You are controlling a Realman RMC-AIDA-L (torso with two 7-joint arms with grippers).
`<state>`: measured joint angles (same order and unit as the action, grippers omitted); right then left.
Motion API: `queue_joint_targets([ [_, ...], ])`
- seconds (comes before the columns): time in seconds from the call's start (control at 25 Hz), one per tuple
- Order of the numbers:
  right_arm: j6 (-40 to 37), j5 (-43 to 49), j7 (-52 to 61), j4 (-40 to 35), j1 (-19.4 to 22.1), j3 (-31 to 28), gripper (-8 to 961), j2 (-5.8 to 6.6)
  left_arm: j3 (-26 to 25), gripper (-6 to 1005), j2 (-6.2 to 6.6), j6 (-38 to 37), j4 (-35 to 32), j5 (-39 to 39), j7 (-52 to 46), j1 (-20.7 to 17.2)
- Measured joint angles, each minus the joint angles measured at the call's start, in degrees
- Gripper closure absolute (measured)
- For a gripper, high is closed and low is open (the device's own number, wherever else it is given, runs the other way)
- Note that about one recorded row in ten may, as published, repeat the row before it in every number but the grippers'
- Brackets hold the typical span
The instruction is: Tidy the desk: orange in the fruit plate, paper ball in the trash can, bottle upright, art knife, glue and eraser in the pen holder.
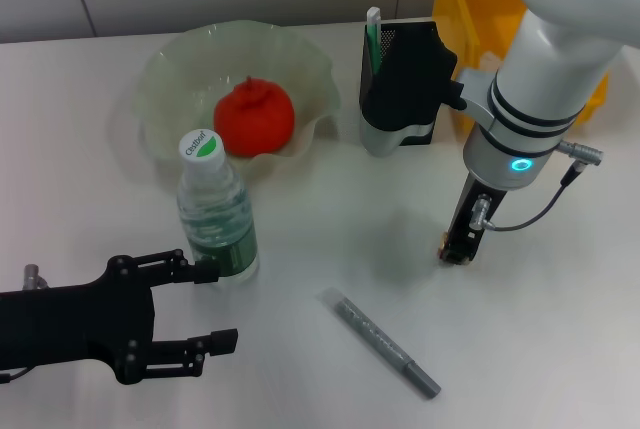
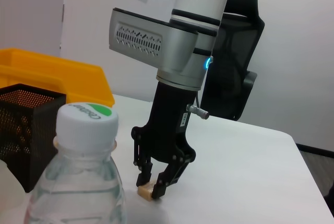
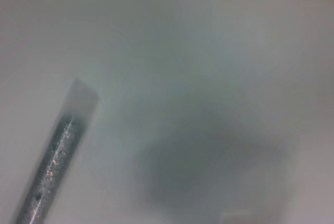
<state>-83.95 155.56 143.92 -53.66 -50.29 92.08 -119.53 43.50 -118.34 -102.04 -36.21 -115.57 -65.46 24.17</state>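
1. On the desk [image 1: 560, 349], head view: right gripper [image 1: 457, 252] is down at the surface at about 5 o'clock from the pen holder [image 1: 400, 89], well apart from it. A small tan eraser [image 1: 447, 253] sits at its fingertips. Orange [image 1: 254, 117] is in the fruit plate [image 1: 170, 69]; bottle [image 1: 216, 211] stands upright at 6 o'clock from the plate. The grey knife [image 1: 383, 343] lies flat at 8 o'clock from the right gripper, well apart. Left gripper [image 1: 205, 307] has fingers spread, upper finger just beside the bottle base, idle.

2. Left wrist view: right gripper [image 2: 154, 182] fingers are closed in on the eraser [image 2: 145, 191], which looks to rest on the desk. Grip looks low and near the fingertips, so I'd judge it marginal. Bottle cap [image 2: 86, 125] is in the foreground, pen holder [image 2: 26, 125] at the edge, yellow bin [image 2: 57, 78] behind.

3. Right wrist view: only desk, shadow and the knife [image 3: 55, 161]; own fingers not visible.

4. Doing it well: lift straight up before translating, clear the holder rim, centre over the opening at 11 o'clock, release low. Go slowly; a fingertip pinch could let the eraser twist out.
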Motion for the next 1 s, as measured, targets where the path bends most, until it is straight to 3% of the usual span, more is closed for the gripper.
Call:
queue_joint_targets([
  [0.2, -1.9, 0.2, 0.1, -3.7, 0.3, -2.0, 679, 0.22, 0.0, 213, 0.04, 0.2, 0.0, 0.0, 0.1, 0.0],
  [0.44, -6.4, 4.4, -0.9, -15.6, 0.8, -11.8, 694, 0.51, 0.0, 213, 0.04, 0.2, 0.0, 0.0, 0.1, 0.0],
  [0.6, -4.3, 5.0, -2.5, -24.6, 1.5, -18.6, 691, 0.68, 0.0, 213, 0.01, 0.2, 0.0, 0.0, 0.1, 0.0],
  [0.8, 1.7, 4.8, -3.2, -25.6, 2.3, -19.3, 687, 0.65, 0.0, 213, -0.05, 0.2, 0.0, 0.0, 0.1, 0.0],
  [1.0, 8.3, 4.3, -5.1, -20.3, 2.6, -19.0, 684, 0.37, 0.0, 213, -0.06, 0.2, 0.4, 0.0, 0.1, 0.0],
])
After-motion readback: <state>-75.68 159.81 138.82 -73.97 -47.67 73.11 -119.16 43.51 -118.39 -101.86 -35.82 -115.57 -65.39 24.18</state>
